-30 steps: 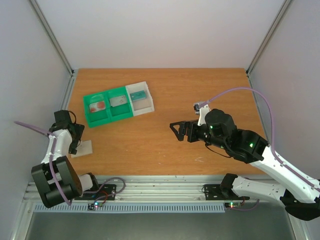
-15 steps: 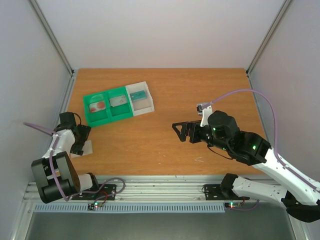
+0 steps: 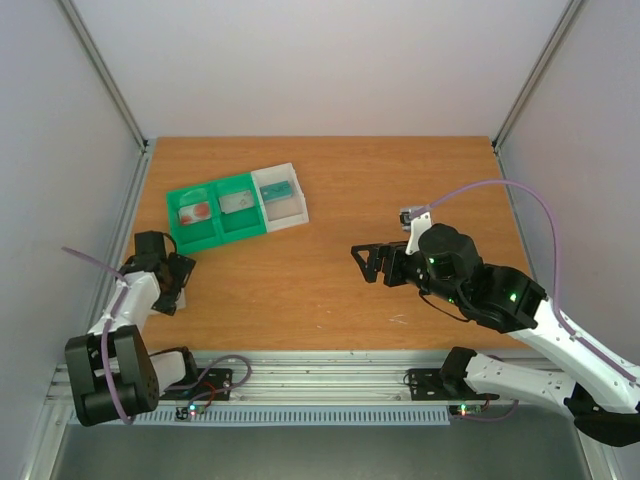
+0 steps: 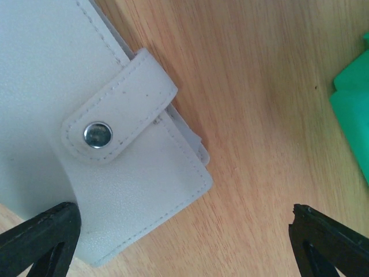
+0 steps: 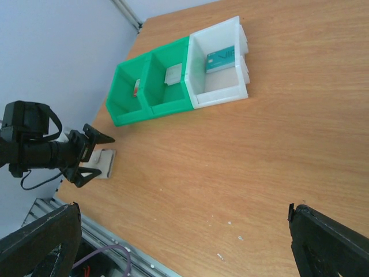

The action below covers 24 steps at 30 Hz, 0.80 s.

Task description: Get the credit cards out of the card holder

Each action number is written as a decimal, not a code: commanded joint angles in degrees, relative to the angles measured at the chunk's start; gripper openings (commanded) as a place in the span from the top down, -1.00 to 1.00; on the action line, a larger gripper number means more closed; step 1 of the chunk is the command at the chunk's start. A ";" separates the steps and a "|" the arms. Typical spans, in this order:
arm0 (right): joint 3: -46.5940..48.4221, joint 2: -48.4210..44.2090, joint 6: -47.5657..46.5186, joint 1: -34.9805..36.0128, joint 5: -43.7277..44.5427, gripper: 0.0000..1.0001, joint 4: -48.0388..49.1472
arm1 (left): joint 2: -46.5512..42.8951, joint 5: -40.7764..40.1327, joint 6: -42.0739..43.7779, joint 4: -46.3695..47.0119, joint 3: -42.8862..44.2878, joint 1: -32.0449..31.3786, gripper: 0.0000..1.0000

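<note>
The card holder (image 4: 57,86) lies flat and closed on the wood, its white tab (image 4: 118,104) snapped down. My left gripper (image 4: 183,218) hovers open just above its corner, one finger over the holder and the other over bare table. The right wrist view shows the holder (image 5: 105,163) between the left gripper's spread fingers. Three credit cards lie in the tray: a teal one (image 5: 221,59), a grey one (image 5: 173,73) and a red-printed one (image 3: 195,211). My right gripper (image 3: 362,262) stands open over mid-table, holding nothing. What is inside the holder is hidden.
The green-and-white three-compartment tray (image 3: 215,237) sits at the back left, a short way beyond the holder. The holder lies close to the table's left edge and the metal rail (image 3: 300,365) at the near edge.
My left gripper has swung right, and now covers the holder. The right arm has drifted slightly right. Both grippers stayed open.
</note>
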 commanded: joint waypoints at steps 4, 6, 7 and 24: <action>-0.30 -0.27 -1.07 0.54 1.35 -0.97 0.50 | -5.07 -4.31 -1.56 -3.85 -0.31 -1.08 -0.99; -0.30 -0.38 -1.34 0.54 1.06 -0.97 0.83 | -6.44 -9.03 -2.58 -6.52 1.73 -0.44 -0.94; -0.30 -0.53 -1.43 0.50 0.89 -0.97 0.92 | -6.35 -10.88 -2.78 -7.90 3.50 0.50 -0.89; 2.87 -0.48 -6.10 0.52 -1.17 -0.97 0.97 | 5.29 -20.39 -5.20 -10.86 11.66 10.41 -0.02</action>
